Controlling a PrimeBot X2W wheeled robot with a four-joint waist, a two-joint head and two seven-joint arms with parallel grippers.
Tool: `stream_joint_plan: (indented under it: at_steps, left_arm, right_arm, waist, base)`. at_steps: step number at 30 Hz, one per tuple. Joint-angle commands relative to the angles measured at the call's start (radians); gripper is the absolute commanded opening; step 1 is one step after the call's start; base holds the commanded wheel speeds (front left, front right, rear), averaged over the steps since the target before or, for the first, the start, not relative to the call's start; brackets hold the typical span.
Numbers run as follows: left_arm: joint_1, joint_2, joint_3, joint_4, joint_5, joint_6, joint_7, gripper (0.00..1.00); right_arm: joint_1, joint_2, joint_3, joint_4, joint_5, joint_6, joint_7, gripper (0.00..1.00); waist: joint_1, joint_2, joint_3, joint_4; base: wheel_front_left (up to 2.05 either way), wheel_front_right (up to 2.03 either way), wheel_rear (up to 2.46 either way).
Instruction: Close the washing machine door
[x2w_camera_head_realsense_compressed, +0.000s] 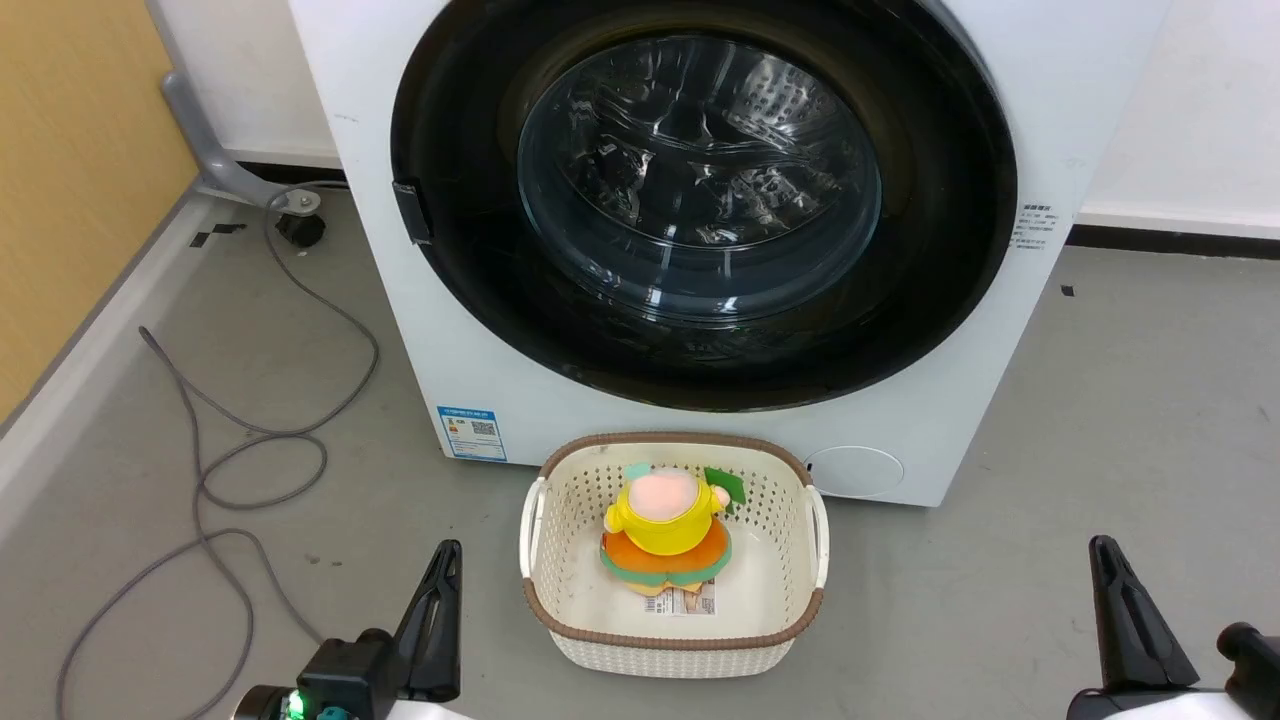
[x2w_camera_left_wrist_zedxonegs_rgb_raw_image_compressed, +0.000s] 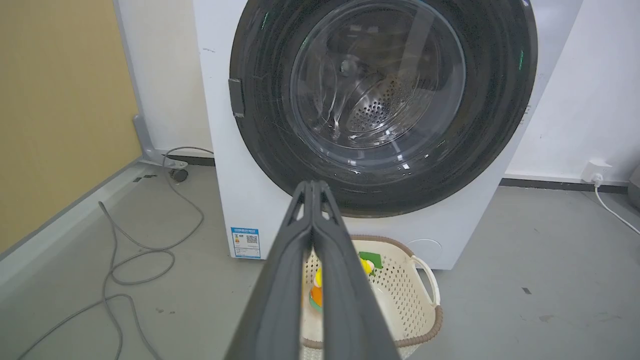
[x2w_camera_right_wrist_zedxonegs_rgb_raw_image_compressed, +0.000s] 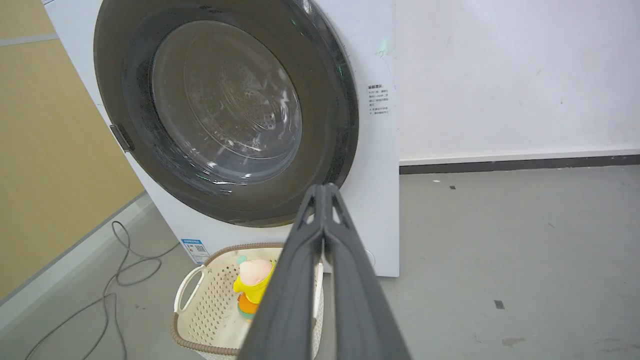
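Facing the closed washing machine door (x2w_camera_head_realsense_compressed: 700, 200), left fingers (x2w_camera_left_wrist_zedxonegs_rgb_raw_image_compressed: 280, 290) and right fingers (x2w_camera_right_wrist_zedxonegs_rgb_raw_image_compressed: 290, 300) — wrist views — press together.

Nothing can be read for certain. The washer (x2w_camera_head_realsense_compressed: 400, 330) carries a blue sticker (x2w_camera_head_realsense_compressed: 472, 432) with a QR code low on its front, and a block of tiny print (x2w_camera_head_realsense_compressed: 1034, 226) right of the door (x2w_camera_head_realsense_compressed: 700, 190); a printed tag (x2w_camera_head_realsense_compressed: 682, 601) lies in the basket (x2w_camera_head_realsense_compressed: 680, 438)

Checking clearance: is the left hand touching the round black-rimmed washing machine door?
Apart. Head view: left hand low beside the white perforated basket, floor separating it from the door.
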Motion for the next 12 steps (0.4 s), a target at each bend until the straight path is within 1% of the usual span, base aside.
stream_joint_plan:
  at_steps: [1,12]
  left_arm:
    - [-0.002,-0.001,0.004,-0.003,0.006,-0.001,0.005,0.0]
    - [-0.008,-0.003,0.018,-0.011,0.02,-0.004,0.028,0.0]
  right_arm:
    - [-0.004,0.002,0.003,-0.001,-0.009,0.0,0.004,0.0]
    - [-0.014,0.006,0.01,-0.003,-0.032,0.0,0.02,0.0]
  waist:
    - [0.0,0.0,0.0,0.0]
    - [0.0,0.0,0.001,-0.004]
  base:
    - [0.0,0.0,0.0]
    - [0.0,0.0,0.0]
